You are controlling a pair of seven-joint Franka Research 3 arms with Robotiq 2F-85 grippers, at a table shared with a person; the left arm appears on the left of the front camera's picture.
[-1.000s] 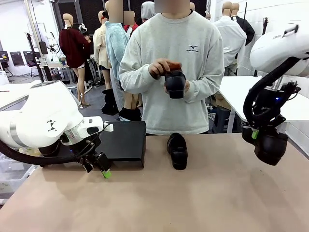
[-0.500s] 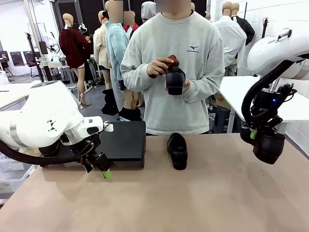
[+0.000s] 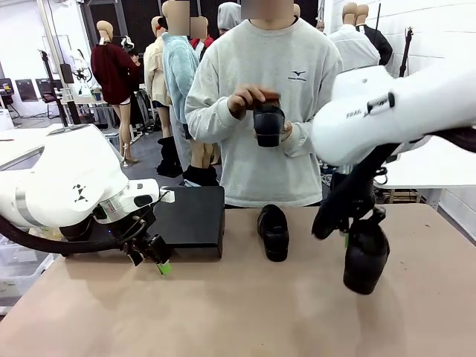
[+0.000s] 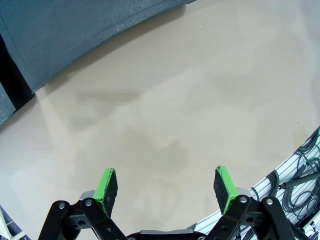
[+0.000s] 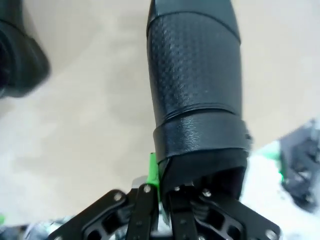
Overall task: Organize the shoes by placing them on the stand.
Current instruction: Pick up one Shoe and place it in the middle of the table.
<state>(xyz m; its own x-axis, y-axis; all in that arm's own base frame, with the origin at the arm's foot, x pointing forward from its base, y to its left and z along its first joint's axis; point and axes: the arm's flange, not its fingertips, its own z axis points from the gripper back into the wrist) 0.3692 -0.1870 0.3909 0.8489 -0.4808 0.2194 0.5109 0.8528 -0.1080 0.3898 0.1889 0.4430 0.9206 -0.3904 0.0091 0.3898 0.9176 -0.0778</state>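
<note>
My right gripper (image 3: 351,236) is shut on the rim of a black shoe (image 3: 365,257), which hangs toe-down just above the table, right of centre. The right wrist view has that shoe (image 5: 195,85) running up from the gripper (image 5: 164,181). Another black shoe (image 3: 274,232) lies on the table in the middle, and it appears as a dark shape (image 5: 19,59) in the right wrist view. The person holds one more shoe (image 3: 268,125) in one hand at chest height, and a reddish-brown thing against it in the other. The black stand (image 3: 190,219) sits left of centre. My left gripper (image 3: 152,257) hangs open at its front edge, fingers (image 4: 107,185) apart over bare table.
The person stands at the far edge behind the middle shoe. The stand's edge (image 4: 75,30) crosses the top of the left wrist view. The bulky left arm (image 3: 67,186) lies along the table's left side. Bare tabletop (image 3: 245,312) stretches across the near half.
My right arm has swung in from the right edge toward the middle and dropped lower, carrying its shoe. The person's hands shifted slightly on their shoe. The left arm has stayed still.
</note>
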